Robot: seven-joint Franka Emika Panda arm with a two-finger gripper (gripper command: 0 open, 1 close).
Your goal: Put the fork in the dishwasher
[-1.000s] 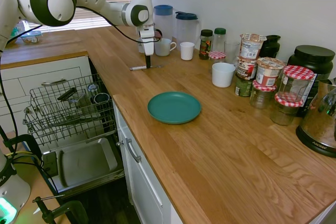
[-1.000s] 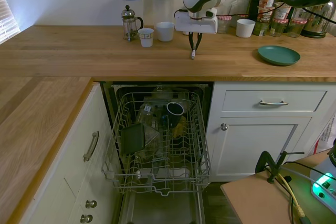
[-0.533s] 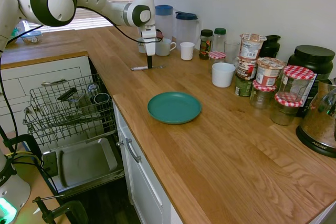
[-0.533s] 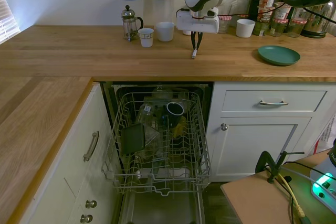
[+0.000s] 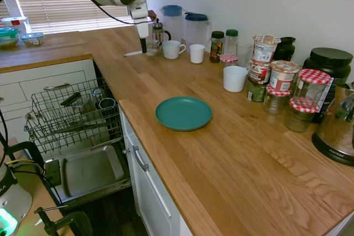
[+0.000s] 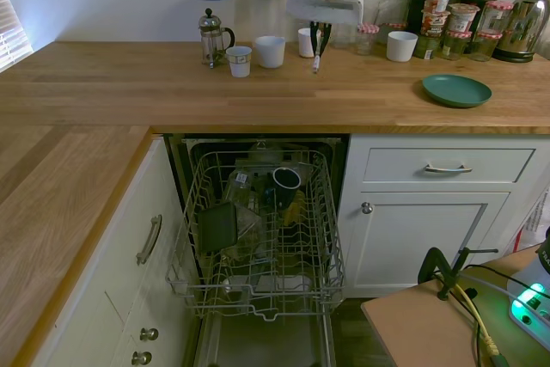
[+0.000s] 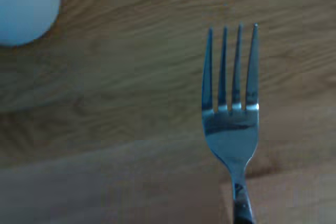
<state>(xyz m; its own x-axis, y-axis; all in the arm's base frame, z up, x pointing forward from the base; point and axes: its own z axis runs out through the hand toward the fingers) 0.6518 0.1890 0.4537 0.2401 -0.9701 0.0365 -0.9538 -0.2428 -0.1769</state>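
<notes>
The gripper (image 6: 316, 44) is clamped on the fork (image 6: 316, 62), held clear above the counter (image 6: 172, 83) near the mugs, so the carry is underway; next it must travel over the dishwasher (image 6: 258, 238) rack and lower

My claw (image 6: 318, 40): clamped on the fork (image 6: 316, 59), held clear above the worktop (image 6: 129, 88). Dishwasher (image 6: 262, 238): open below, rack pulled out, part loaded. Worktop also bears a green plate (image 6: 456, 90), a French press (image 6: 212, 38) and white cups (image 6: 270, 51).
</notes>
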